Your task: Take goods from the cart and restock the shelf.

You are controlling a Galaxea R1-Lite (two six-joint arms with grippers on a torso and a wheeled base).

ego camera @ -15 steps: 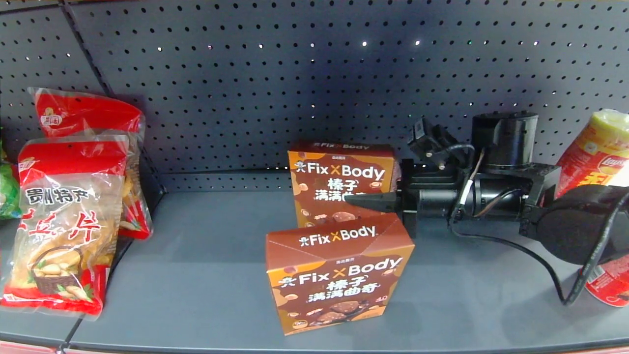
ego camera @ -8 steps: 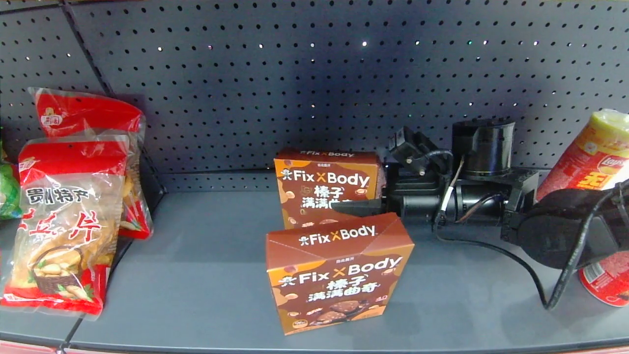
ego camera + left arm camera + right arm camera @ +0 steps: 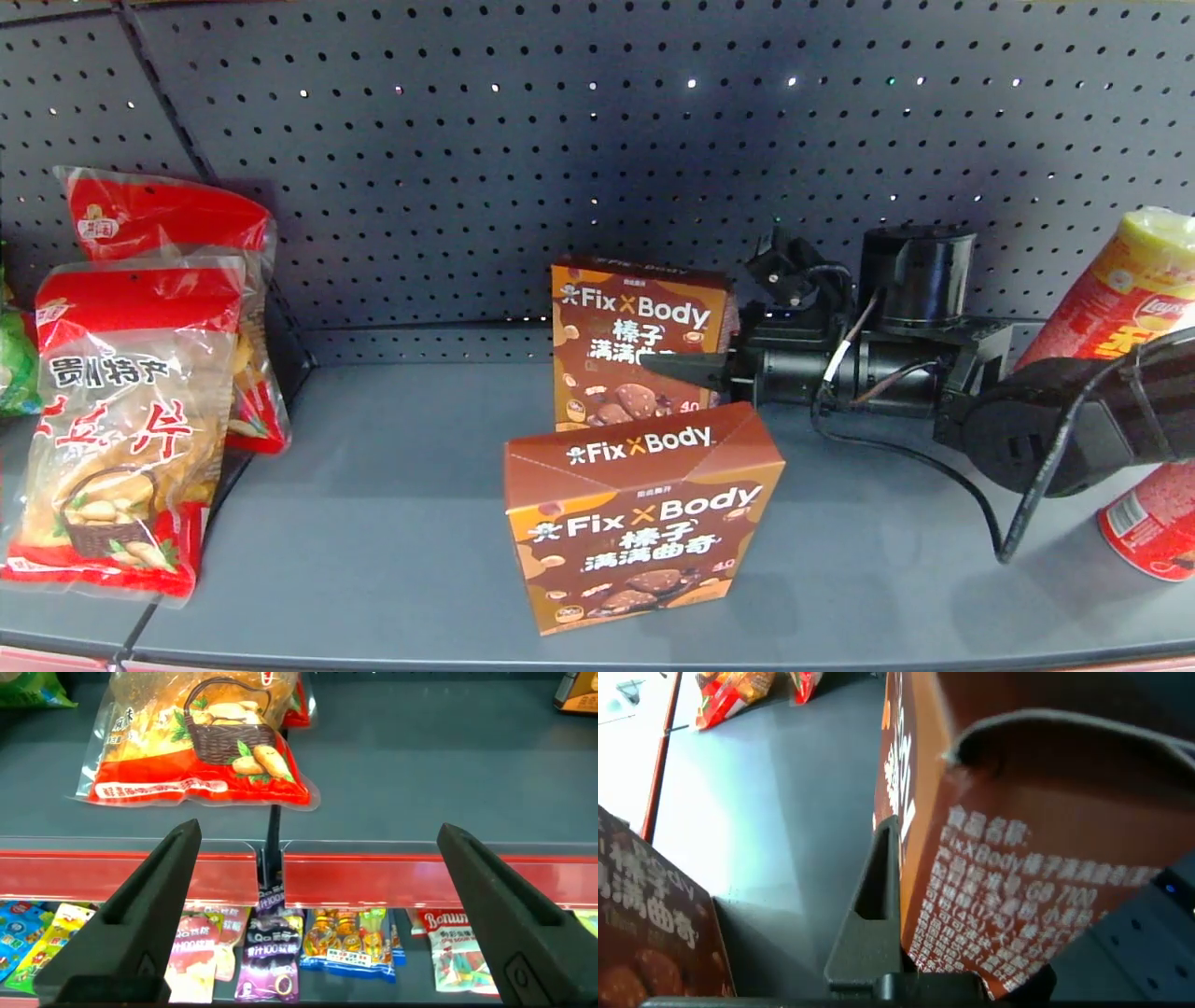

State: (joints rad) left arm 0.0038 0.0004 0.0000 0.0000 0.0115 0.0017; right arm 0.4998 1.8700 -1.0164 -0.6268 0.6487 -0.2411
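The right arm lies level above the shelf [image 3: 392,485], stretching from its right end toward the middle. The right gripper [image 3: 674,362] points sideways, its fingers clamped on the right side of the rear box [image 3: 635,327]. One dark finger [image 3: 870,891] is pressed flat against the printed front face.

That box is a brown and orange carton with biscuits pictured on it. It stands roughly upright near the back panel [image 3: 485,168], facing the shelf's front edge. Its base is hidden behind the front box [image 3: 644,523], a matching carton standing near the front edge, so I cannot tell whether it touches the shelf.

The left gripper [image 3: 313,905] hangs before the shelf's red front rail [image 3: 374,879], fingers wide apart and holding nothing. Snack bags [image 3: 121,420] stand at the left end.
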